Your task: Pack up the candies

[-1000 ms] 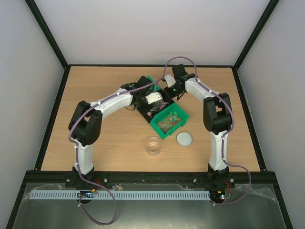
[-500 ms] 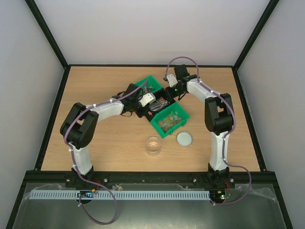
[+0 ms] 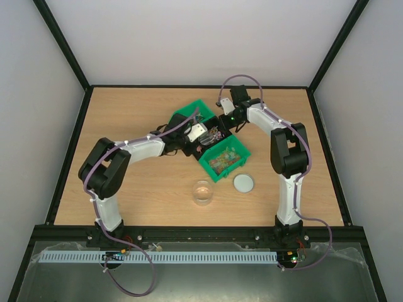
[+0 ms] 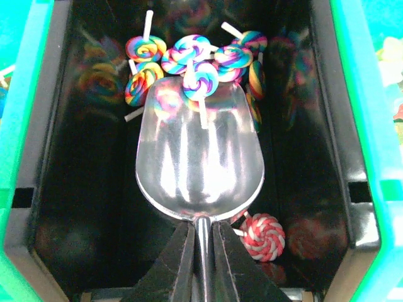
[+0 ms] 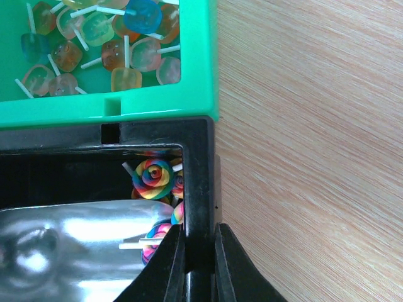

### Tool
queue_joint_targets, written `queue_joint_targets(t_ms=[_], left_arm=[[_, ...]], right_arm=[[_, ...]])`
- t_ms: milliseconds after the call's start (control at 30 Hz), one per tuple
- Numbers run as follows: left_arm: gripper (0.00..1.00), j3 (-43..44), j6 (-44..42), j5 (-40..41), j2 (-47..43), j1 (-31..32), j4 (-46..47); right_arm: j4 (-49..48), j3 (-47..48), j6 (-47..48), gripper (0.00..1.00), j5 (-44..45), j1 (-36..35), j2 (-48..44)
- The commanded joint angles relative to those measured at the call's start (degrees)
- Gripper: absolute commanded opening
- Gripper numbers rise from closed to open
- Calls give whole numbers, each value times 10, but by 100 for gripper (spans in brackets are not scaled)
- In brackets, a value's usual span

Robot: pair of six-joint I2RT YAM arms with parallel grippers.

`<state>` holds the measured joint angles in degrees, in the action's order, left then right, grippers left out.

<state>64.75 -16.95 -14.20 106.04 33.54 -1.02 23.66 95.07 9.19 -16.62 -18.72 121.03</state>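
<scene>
My left gripper [image 4: 201,238] is shut on the handle of a metal scoop [image 4: 200,157]. The scoop lies inside a black bin [image 4: 343,126], its bowl pushed against a pile of rainbow swirl lollipops [image 4: 148,82]. One swirl lollipop [image 4: 200,75] rests on the scoop's front lip. A red-and-white lollipop [image 4: 263,236] lies beside the handle. My right gripper [image 5: 198,242] is shut on the black bin's wall [image 5: 200,176]. The adjoining green bin [image 5: 198,63] holds the candies [image 5: 101,38], small translucent pink, orange, teal and green sweets on sticks. This bin also shows in the top view [image 3: 234,165].
A clear jar [image 3: 203,192] stands open on the wooden table in front of the bins. A round white-grey lid [image 3: 244,182] lies to its right. A second green bin [image 3: 189,112] sits behind the black one. Both arms crowd over the bins.
My left arm has stretched out lower and pushed the scoop forward into the black bin. My right gripper has stayed on the bin's wall.
</scene>
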Motion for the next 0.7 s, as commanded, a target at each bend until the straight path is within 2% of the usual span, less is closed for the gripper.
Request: queue_joint_targets(t_ms=[0, 67, 100, 167, 233, 300, 367, 433, 500, 667], left_arm=[[2, -13, -3, -34, -27, 5, 98], [2, -37, 4, -27, -36, 7, 127], [2, -47, -9, -52, -32, 14, 123], [2, -48, -37, 3, -23, 37, 113], [2, -56, -24, -63, -18, 21, 142], [2, -32, -21, -19, 8, 39, 106], [2, -57, 9, -70, 9, 19, 154], [2, -71, 23, -65, 5, 9, 177], [2, -104, 37, -116, -17, -14, 226], [2, -141, 16, -103, -58, -24, 249]], right_arm=[[33, -12, -5, 1, -53, -21, -8], [33, -12, -6, 1, -55, -21, -9], [32, -12, -5, 1, -56, -21, -9], [38, -3, -5, 1, -57, -21, -2], [39, 0, -7, 1, -58, -21, 1], [42, 3, -6, 1, -59, -21, 3], [41, 1, -4, 1, -59, -21, 2], [43, 0, -3, 1, -59, -21, 1], [42, -2, 0, 1, -60, -21, -3], [57, 16, 4, 1, -57, -18, 4]])
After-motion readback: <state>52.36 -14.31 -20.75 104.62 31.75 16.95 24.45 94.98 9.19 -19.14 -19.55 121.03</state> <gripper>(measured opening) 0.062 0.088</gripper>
